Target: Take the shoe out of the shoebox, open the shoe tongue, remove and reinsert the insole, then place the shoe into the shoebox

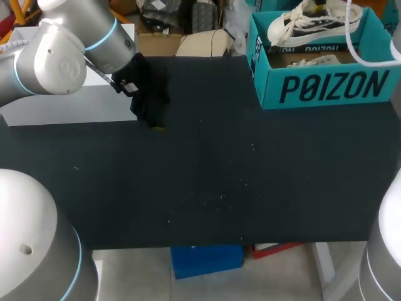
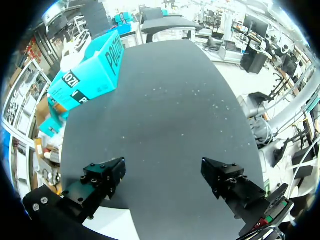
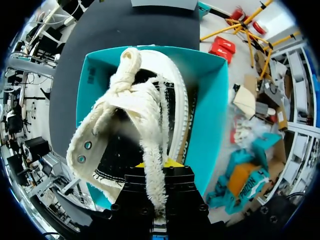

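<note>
We are holding one shoe (image 1: 313, 24) over one shoebox (image 1: 332, 88), upper right.
Our right gripper (image 3: 159, 165) is clamping its frayed edge; left gripper (image 2: 162, 175) is hanging spread wide, upper left.

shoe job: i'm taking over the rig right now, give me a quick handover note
Left claw: open, empty, over the bare table, far from the shoebox.
Right claw: shut on the white shoe, holding it above the open shoebox.
Done: shoe has been out on the table, now going back.
Left: put the shoe back in the shoebox.
</note>
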Robot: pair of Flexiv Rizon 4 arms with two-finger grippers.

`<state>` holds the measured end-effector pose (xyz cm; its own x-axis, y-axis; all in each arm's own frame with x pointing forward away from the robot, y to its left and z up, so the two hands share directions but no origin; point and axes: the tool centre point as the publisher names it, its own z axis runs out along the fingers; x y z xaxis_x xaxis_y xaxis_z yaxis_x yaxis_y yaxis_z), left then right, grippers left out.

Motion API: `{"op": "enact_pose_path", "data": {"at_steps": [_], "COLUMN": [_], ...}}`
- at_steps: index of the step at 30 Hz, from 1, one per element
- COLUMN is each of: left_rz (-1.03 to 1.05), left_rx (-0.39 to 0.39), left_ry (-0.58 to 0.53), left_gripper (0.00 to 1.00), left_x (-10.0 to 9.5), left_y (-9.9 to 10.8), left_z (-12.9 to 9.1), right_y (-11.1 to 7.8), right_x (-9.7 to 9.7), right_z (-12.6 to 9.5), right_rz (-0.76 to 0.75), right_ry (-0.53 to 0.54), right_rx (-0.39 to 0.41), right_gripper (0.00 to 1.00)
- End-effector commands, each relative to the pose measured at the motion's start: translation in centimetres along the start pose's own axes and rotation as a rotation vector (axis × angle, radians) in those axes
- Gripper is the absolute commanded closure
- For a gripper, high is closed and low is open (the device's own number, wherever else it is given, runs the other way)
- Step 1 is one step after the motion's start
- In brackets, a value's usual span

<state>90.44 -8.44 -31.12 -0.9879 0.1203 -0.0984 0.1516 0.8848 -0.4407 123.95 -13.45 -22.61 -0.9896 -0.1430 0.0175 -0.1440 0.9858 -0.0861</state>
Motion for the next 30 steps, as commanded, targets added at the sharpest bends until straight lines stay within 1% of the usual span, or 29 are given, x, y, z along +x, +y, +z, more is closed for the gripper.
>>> {"op": "enact_pose_path", "data": {"at_steps": [1, 7, 9, 15, 21, 30], "left_rz": [0.001, 0.001, 0.001, 0.001, 0.001, 0.001], "left_rx": [0.001, 0.001, 0.001, 0.001, 0.001, 0.001], "left_ry": [-0.003, -0.003, -0.003, -0.003, -0.003, -0.003], "left_gripper": [0.0, 0.0, 0.0, 0.0, 0.0, 0.0], "left_x": [0.1, 0.1, 0.1, 0.1, 0.1, 0.1], "left_y": [0.1, 0.1, 0.1, 0.1, 0.1, 0.1], "left_z": [0.1, 0.1, 0.1, 0.1, 0.1, 0.1], "right_y": [-1.2, -2.5, -2.8, -2.8, -2.6, -2.7], "right_x": [-4.8, -5.8, -6.3, -7.5, -8.5, -10.0], "right_z": [2.0, 4.2, 5.2, 7.4, 8.9, 10.0], "right_rz": [0.002, 0.015, 0.023, 0.023, 0.014, 0.01], "right_ry": [0.133, 0.158, 0.167, 0.189, 0.22, 0.255], "right_rx": [-0.026, -0.03, -0.035, -0.053, -0.053, -0.044], "right_gripper": [1.0, 1.0, 1.0, 1.0, 1.0, 1.0]}}
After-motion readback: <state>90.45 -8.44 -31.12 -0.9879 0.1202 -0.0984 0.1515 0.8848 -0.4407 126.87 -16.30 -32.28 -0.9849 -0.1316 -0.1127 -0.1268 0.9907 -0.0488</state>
